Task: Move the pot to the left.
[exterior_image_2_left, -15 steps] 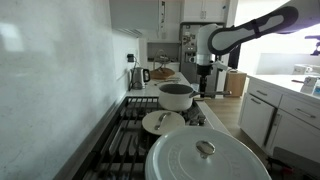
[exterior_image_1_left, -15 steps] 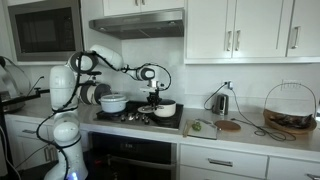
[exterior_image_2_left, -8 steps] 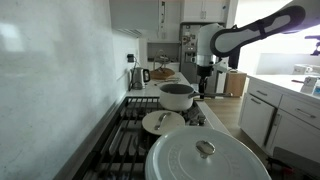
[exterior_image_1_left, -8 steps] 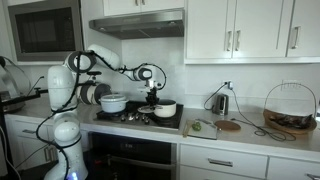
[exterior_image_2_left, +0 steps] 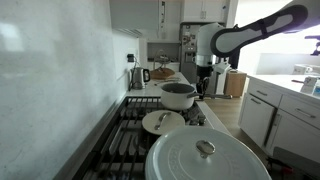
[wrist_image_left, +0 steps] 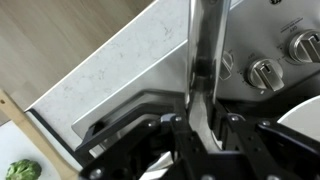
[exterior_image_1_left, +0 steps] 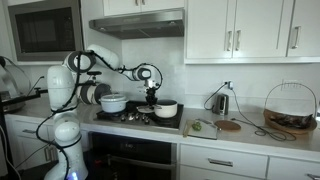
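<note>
The small white pot with a dark rim sits on the stove [exterior_image_1_left: 140,117], on a burner at the right; in an exterior view it stands mid-stove [exterior_image_2_left: 178,96]. My gripper [exterior_image_1_left: 153,98] hangs just beside it, on the stove's front side [exterior_image_2_left: 203,84]. In the wrist view the jaws [wrist_image_left: 203,125] are shut on a thin shiny metal strip [wrist_image_left: 206,40], which looks like the pot's handle. A white edge of a lid shows at the lower right [wrist_image_left: 305,115].
A larger pale white pot [exterior_image_1_left: 113,102] stands on another of the stove's burners. A big white lid [exterior_image_2_left: 205,155] fills the foreground. A kettle [exterior_image_1_left: 220,101], wire basket [exterior_image_1_left: 289,108], cutting board [exterior_image_1_left: 230,125] and broccoli [wrist_image_left: 22,170] are on the counter.
</note>
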`<state>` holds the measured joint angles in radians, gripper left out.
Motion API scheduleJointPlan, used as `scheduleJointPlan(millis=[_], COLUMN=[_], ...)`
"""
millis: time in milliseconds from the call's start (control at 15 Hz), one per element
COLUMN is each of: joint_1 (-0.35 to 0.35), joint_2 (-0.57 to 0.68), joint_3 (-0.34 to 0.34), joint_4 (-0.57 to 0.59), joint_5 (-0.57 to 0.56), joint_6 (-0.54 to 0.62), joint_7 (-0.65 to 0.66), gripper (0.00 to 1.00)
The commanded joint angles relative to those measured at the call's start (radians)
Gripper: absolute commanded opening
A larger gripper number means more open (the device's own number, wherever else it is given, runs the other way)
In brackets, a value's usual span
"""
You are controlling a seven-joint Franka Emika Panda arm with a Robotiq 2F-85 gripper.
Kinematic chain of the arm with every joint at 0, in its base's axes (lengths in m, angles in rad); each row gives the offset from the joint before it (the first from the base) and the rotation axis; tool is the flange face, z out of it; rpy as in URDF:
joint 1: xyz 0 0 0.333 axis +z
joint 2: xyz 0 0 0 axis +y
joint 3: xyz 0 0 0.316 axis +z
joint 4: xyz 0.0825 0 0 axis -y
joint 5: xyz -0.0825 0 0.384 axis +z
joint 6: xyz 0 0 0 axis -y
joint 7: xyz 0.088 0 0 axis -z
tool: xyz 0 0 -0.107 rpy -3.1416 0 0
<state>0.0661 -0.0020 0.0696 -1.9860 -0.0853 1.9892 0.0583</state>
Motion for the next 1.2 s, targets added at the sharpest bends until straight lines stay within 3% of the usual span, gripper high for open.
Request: scheduleJointPlan(millis=[0,1133], joint_1=[-0.001,0.032], joint_2=[-0.026,-0.002], joint_3=[-0.003,0.025], joint_4=[-0.016,0.006], joint_5=[0.003,0.020], joint_6=[0.001,0.030], joint_7=[0.104,0.426], gripper=[0.07,0.07])
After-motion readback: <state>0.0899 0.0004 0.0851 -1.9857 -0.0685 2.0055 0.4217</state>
